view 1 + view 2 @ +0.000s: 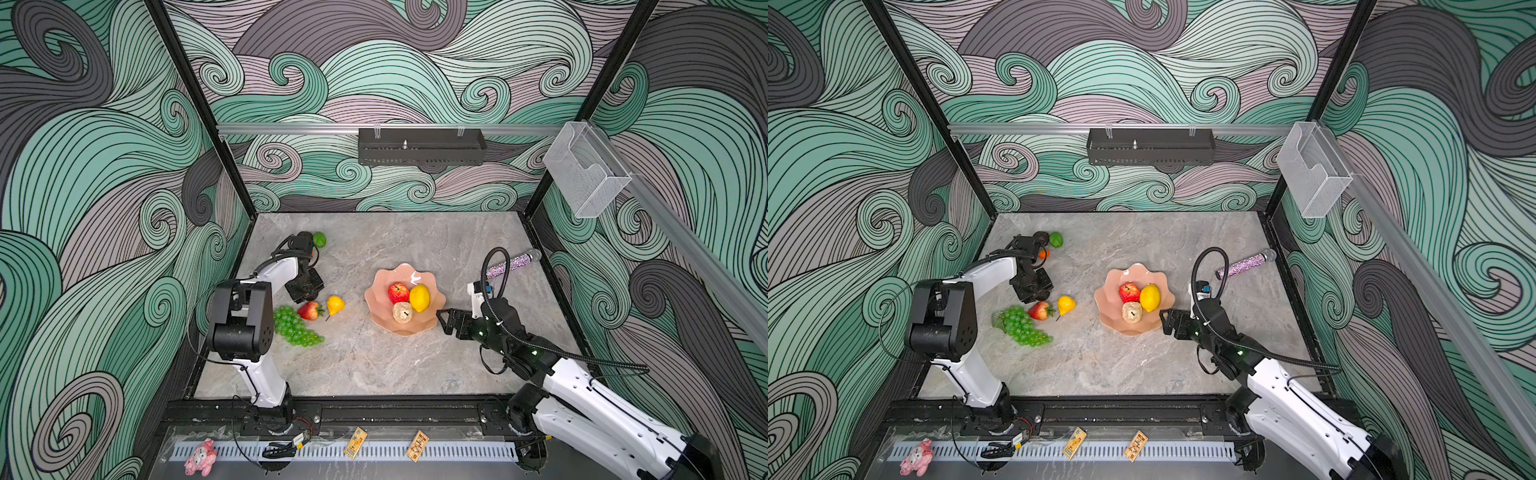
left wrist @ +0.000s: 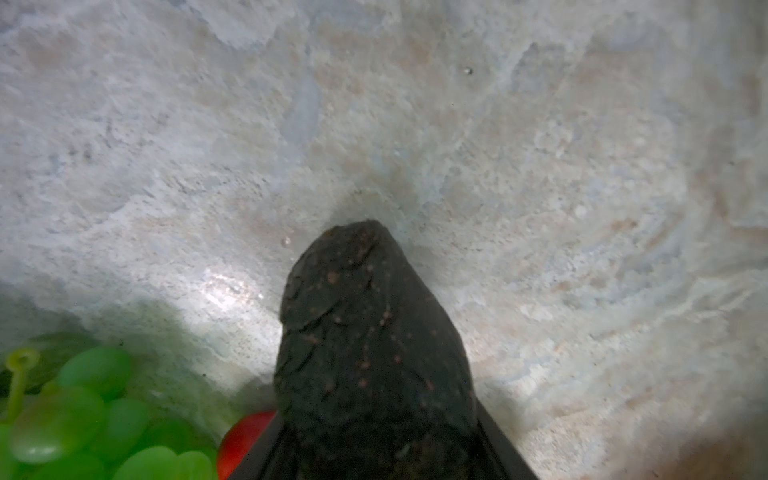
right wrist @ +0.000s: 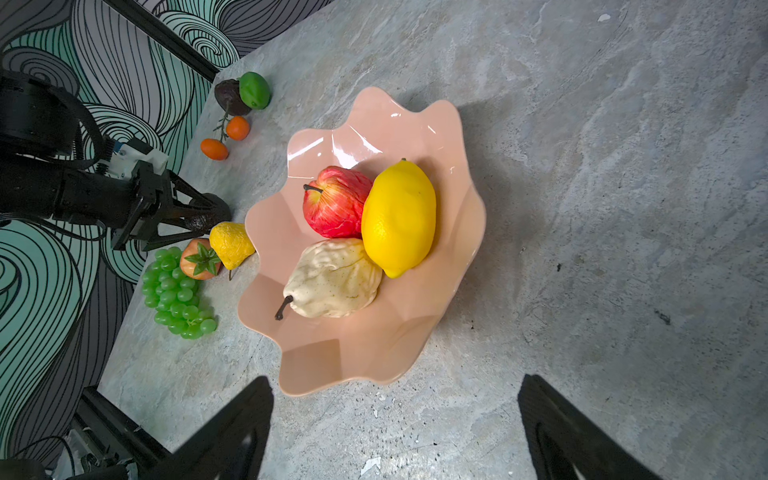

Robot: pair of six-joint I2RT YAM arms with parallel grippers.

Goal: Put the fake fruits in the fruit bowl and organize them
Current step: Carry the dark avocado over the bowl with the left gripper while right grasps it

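Left gripper (image 1: 311, 293): jaws clamped on dark, bumpy plastic avocado (image 2: 365, 340), its long axis in line with the gripper, well left of shallow salmon-pink scalloped fruit bowl (image 1: 395, 272). Right gripper (image 1: 441, 322): wide open, empty, just beside bowl's right rim.

Nothing in these views can be read: no word, brand, number or sign. The only printed items are two small yellow cards on the slotted strip (image 1: 457, 451) at the near edge. The left card (image 1: 355, 443) and the right card (image 1: 417, 446) both carry dark marks, which are too small to make out in both top views.
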